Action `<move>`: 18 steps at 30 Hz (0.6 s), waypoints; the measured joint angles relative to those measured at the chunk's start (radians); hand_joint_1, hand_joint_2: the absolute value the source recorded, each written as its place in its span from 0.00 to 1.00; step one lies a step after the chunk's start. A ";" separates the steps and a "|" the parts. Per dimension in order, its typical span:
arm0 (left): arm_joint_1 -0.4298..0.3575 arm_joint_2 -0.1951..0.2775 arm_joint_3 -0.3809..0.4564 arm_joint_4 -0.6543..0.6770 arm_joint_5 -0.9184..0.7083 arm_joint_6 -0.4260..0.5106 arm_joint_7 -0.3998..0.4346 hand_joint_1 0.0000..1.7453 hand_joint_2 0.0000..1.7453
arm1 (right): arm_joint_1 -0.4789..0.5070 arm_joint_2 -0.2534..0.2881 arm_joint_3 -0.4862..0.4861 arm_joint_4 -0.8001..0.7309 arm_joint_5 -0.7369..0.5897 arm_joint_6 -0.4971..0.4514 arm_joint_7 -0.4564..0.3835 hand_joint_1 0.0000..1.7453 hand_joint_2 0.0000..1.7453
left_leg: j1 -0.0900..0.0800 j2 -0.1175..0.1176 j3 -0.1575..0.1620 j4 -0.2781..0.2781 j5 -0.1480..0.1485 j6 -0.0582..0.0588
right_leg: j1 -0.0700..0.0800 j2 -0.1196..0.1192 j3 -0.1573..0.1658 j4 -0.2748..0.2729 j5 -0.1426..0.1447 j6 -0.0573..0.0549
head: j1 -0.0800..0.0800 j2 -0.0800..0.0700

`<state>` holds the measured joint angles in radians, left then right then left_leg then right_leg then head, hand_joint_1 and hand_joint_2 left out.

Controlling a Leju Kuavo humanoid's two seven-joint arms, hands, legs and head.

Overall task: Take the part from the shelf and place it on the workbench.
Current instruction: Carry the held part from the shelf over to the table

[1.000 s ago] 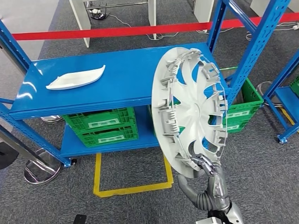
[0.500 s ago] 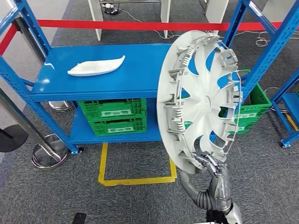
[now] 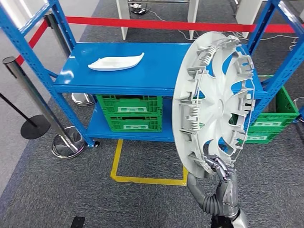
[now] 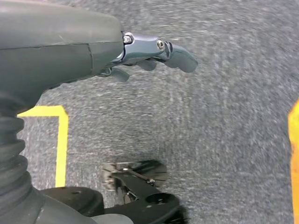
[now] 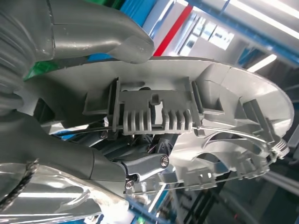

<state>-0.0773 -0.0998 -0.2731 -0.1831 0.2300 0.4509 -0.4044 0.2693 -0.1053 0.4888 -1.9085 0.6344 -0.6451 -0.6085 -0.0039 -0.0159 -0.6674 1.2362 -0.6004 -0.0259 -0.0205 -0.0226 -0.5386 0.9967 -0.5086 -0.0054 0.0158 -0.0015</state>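
Observation:
A large grey wheel cover (image 3: 213, 104) is held upright in the air in front of the blue shelf (image 3: 157, 71), its ribbed inner side facing me. My right hand (image 3: 219, 178) grips its lower rim from below, thumb on one face and fingers on the other. Close up, the thumb (image 5: 102, 35) presses the rim of the wheel cover (image 5: 197, 107). My left hand (image 4: 155, 51) hangs over the grey carpet with its fingers loosely apart and nothing in it.
A white curved part (image 3: 115, 61) lies on the shelf's top level. Green crates (image 3: 130, 111) fill the lower level, another green crate (image 3: 272, 126) at the right. A red barrier tape (image 3: 157, 23) runs behind; a post base (image 3: 67, 145) stands left. Yellow floor marking (image 3: 143, 178) lies ahead.
The whole scene has shifted to the right, so the camera has turned left. The wheel cover stays in my right hand's grip, drifting slightly right in the picture.

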 joint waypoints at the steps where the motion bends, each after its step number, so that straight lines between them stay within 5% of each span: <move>1: 0.001 0.000 0.000 0.000 0.000 0.000 0.000 0.00 1.00 | 0.001 0.000 0.000 0.000 0.000 0.000 0.000 1.00 1.00 | 0.004 0.005 -0.011 0.038 -0.011 -0.004 | 0.000 -0.014 -0.004 0.002 0.001 0.000 | 0.000 0.000; 3: 0.002 0.000 0.000 0.000 0.000 0.000 0.000 0.00 1.00 | 0.001 0.001 -0.001 0.000 0.000 0.000 0.000 1.00 1.00 | 0.008 0.013 0.022 0.001 0.019 -0.006 | 0.000 -0.041 -0.009 0.007 0.002 0.001 | 0.000 0.000; 6: 0.000 0.001 0.000 0.000 0.000 0.000 0.000 0.00 1.00 | 0.000 0.004 -0.001 -0.001 -0.001 -0.002 -0.001 1.00 1.00 | -0.001 0.071 0.132 -0.197 0.090 0.008 | 0.004 -0.076 -0.012 0.010 0.004 0.008 | 0.000 0.000; 8: -0.003 0.003 0.000 0.000 0.000 0.001 0.005 0.00 1.00 | 0.000 0.007 -0.002 -0.002 -0.004 -0.005 -0.006 1.00 1.00 | -0.010 0.090 0.146 -0.240 0.095 0.022 | 0.007 -0.095 -0.013 0.010 0.008 0.017 | 0.001 0.000; 9: -0.002 0.005 0.000 0.000 0.002 0.001 0.008 0.00 1.00 | -0.001 0.008 -0.002 -0.002 -0.008 -0.006 -0.010 1.00 1.00 | -0.011 0.078 0.140 -0.242 0.101 0.029 | 0.008 -0.105 -0.013 0.009 0.010 0.023 | 0.001 0.000; 10: 0.000 0.006 0.000 0.000 0.004 0.001 0.011 0.00 1.00 | -0.002 0.009 -0.002 -0.004 -0.013 -0.008 -0.015 1.00 1.00 | -0.009 0.067 0.138 -0.245 0.106 0.036 | 0.007 -0.102 -0.015 0.010 0.008 0.029 | 0.001 0.000; 12: 0.000 0.009 0.000 0.000 0.009 0.002 0.014 0.00 1.00 | -0.001 0.009 -0.002 -0.010 -0.024 -0.012 -0.023 1.00 1.00 | -0.004 0.046 0.133 -0.253 0.120 0.050 | 0.004 -0.054 -0.033 0.043 -0.023 0.039 | 0.002 0.000; 14: -0.002 0.010 0.001 0.000 0.016 0.002 0.013 0.00 1.00 | 0.002 0.010 -0.002 -0.014 -0.030 -0.017 -0.027 1.00 1.00 | -0.003 0.024 0.124 -0.255 0.129 0.061 | 0.002 0.005 -0.080 0.156 -0.093 0.041 | 0.004 0.000; 16: 0.000 0.010 0.003 0.000 0.030 0.000 0.010 0.00 1.00 | 0.007 0.010 -0.002 -0.016 -0.043 -0.015 -0.032 1.00 1.00 | -0.007 -0.001 0.115 -0.253 0.135 0.065 | 0.003 0.020 -0.127 0.271 -0.140 0.039 | 0.005 0.000; 18: 0.007 0.010 0.009 0.000 0.048 0.000 0.005 0.00 1.00 | 0.010 0.010 0.000 -0.017 -0.070 -0.003 -0.037 1.00 1.00 | -0.008 -0.029 0.111 -0.248 0.138 0.065 | 0.003 0.024 -0.114 0.260 -0.114 0.037 | 0.006 0.000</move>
<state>-0.0706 -0.0898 -0.2637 -0.1834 0.2777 0.4504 -0.3992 0.2797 -0.0958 0.4884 -1.9258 0.5639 -0.6478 -0.6451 -0.0120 -0.0447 -0.5567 0.9881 -0.4627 0.0386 -0.0176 0.0013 -0.6525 1.2571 -0.6224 0.0315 0.0214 -0.0015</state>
